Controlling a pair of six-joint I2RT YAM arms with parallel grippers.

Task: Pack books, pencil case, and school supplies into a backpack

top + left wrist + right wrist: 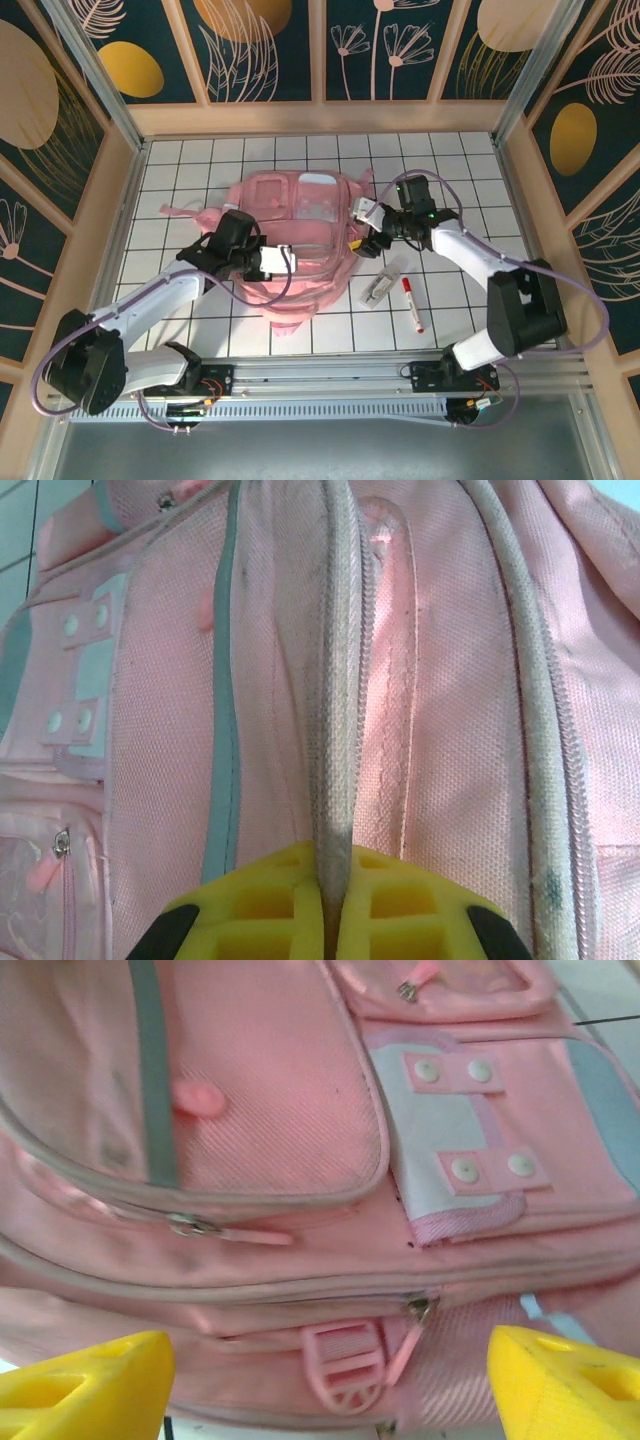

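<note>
The pink backpack (290,235) lies flat in the middle of the tiled table. My left gripper (262,262) is over its near part, and in the left wrist view the yellow fingers (255,910) are shut on a grey zip edge (335,730) of the backpack (450,680). My right gripper (366,226) is at the bag's right side, open. Its fingers (80,1385) stand wide apart on either side of a pink buckle (345,1365) and a zip pull (405,1345). A white marker with a red cap (411,305) lies on the table to the right. The books are out of view.
A pale oblong item (383,285) lies just left of the marker, close to the bag's right edge. Wooden walls (530,200) ring the table on three sides. A pink strap (185,212) trails off the bag's left side.
</note>
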